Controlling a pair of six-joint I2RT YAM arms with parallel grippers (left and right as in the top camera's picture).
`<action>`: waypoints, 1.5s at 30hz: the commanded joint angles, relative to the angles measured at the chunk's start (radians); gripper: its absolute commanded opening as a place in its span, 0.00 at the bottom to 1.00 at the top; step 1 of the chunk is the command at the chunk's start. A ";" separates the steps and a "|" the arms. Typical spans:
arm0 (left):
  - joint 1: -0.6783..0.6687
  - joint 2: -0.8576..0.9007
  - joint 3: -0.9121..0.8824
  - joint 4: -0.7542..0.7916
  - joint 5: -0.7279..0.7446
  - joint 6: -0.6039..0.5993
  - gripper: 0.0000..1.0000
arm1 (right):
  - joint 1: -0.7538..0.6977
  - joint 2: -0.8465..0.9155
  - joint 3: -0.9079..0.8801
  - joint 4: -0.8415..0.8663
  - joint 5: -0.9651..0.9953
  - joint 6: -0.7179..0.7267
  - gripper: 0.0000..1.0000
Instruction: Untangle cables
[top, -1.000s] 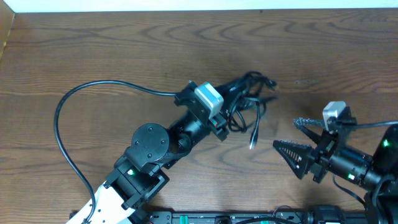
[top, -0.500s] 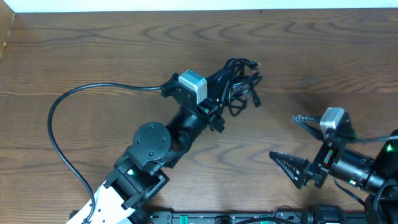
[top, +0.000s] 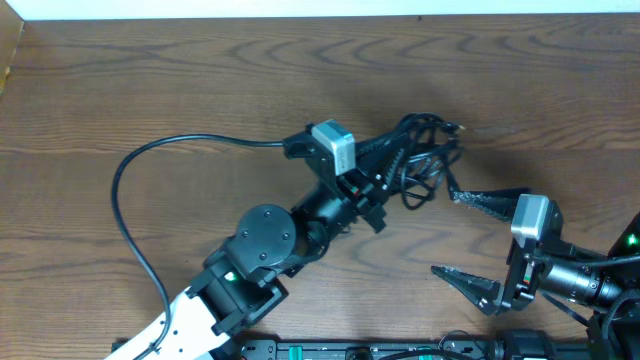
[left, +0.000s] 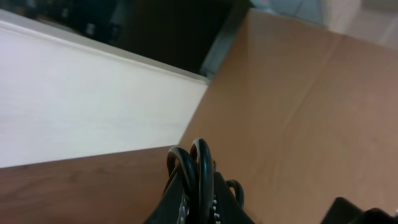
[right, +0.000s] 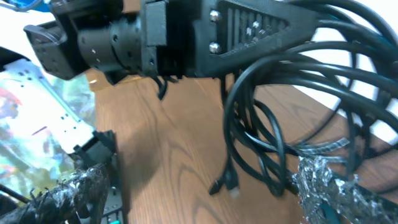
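The cables (top: 420, 160) are a tangle of thin black cords held up off the wooden table, right of centre in the overhead view. My left gripper (top: 392, 160) is shut on several strands of the cables (left: 198, 171), which loop up between its fingers. My right gripper (top: 462, 235) is open, its far finger at the lower right edge of the tangle. In the right wrist view the cables (right: 280, 118) hang in loops from the left gripper (right: 261, 31), with a small plug (right: 227, 183) dangling over the table between my right gripper's fingers (right: 205, 186).
A thick black arm cable (top: 150, 190) arcs over the table at the left. The table's far edge meets a white wall (top: 320, 8). The left arm's base joint (top: 265, 235) sits below centre.
My left gripper has swung right and slightly down with the cables. My right gripper has turned and risen slightly, so its far finger now meets the tangle.
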 joint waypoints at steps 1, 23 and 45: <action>-0.027 0.014 0.019 0.053 0.013 -0.015 0.08 | 0.007 0.001 0.006 -0.005 -0.046 -0.023 0.93; -0.142 0.105 0.019 0.235 0.013 -0.016 0.08 | 0.007 0.057 0.005 -0.006 -0.043 -0.056 0.40; -0.071 0.074 0.019 -0.001 -0.237 0.117 0.08 | 0.003 0.083 0.005 0.019 -0.116 -0.055 0.01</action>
